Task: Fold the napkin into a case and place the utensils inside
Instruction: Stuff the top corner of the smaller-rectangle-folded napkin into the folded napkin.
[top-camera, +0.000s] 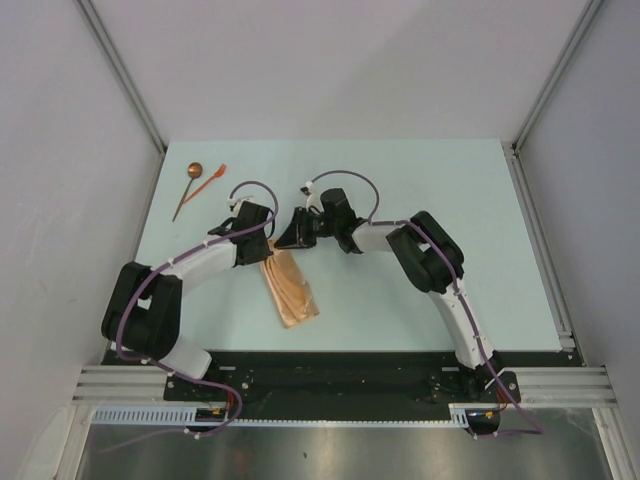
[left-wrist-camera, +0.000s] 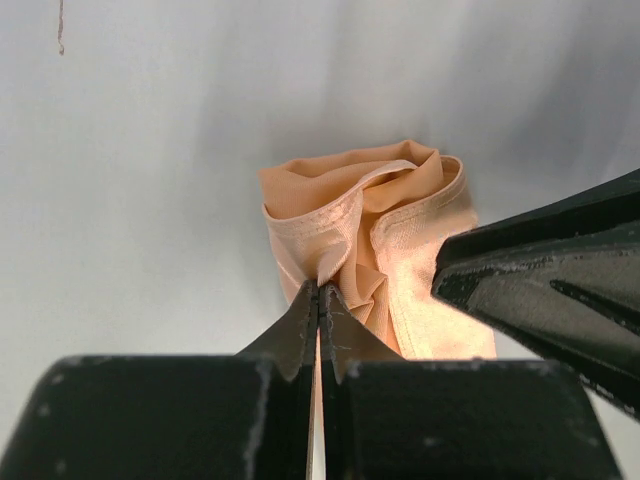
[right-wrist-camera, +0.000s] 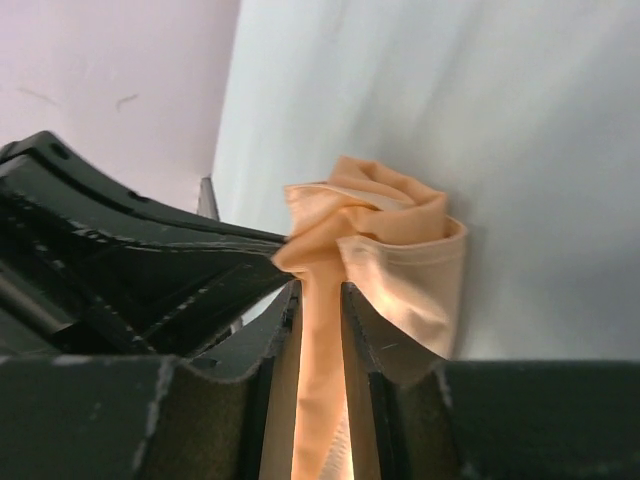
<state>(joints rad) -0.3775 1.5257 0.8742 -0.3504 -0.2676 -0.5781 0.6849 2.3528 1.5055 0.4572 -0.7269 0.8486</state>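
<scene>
1. One pale blue-green flat table (top-camera: 400, 300), with grey walls on three sides.
2. Two black-and-white arms, their wrists meeting over the table's middle and crowding the cloth's far end.
3. One tan-orange cloth napkin (top-camera: 292, 292), folded into a narrow layered strip, lies mid-table, its far end bunched up.
4. The left gripper (left-wrist-camera: 318, 290) is closed, pinching that bunched end.
5. The right gripper (right-wrist-camera: 318, 295) has cloth between slightly parted fingers; I cannot tell whether it presses.
6. One thin dark-handled spoon (top-camera: 185, 193) with a coppery bowl lies at the far left corner.
7. One orange-red plastic fork-like piece (top-camera: 212, 180) lies just beside it.
</scene>
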